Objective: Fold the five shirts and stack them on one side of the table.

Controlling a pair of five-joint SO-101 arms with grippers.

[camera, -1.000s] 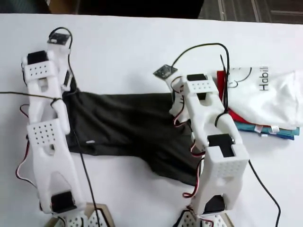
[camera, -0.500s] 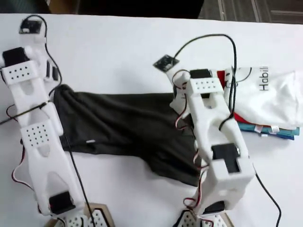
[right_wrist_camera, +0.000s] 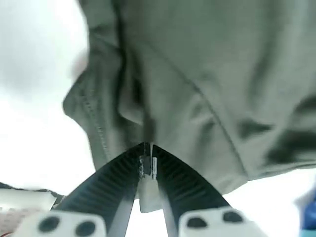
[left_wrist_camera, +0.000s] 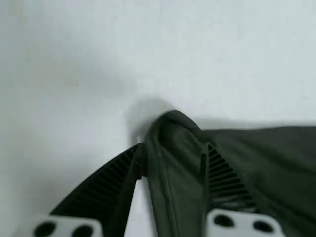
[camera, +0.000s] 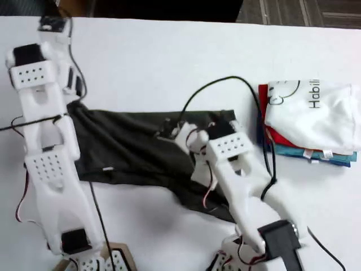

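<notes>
You are looking down on a white desk (camera: 169,51) that is filling most of the high view, with grey floor (camera: 293,11) showing past its edge at 12 o'clock. The dark shirt (camera: 135,144) is lying rumpled across the middle, stretching from 9 o'clock toward 5 o'clock. At 3 o'clock the stack (camera: 304,135) of folded shirts is sitting near it. A white shirt (camera: 316,116) is lying on top, with red and blue layers under it.

Your left gripper (left_wrist_camera: 173,153) is open around the dark shirt's corner at 9 o'clock, with cloth lying loose between its fingers. Your right gripper (right_wrist_camera: 147,160) is pinching a fold of the same shirt toward its 5 o'clock side, fingers pressed together.

Dark print (camera: 313,93) is running across the white shirt. Small white tags (camera: 309,153) are sticking out of the stack's 6 o'clock edge. A tiny white label (camera: 107,169) is showing on the dark shirt.
</notes>
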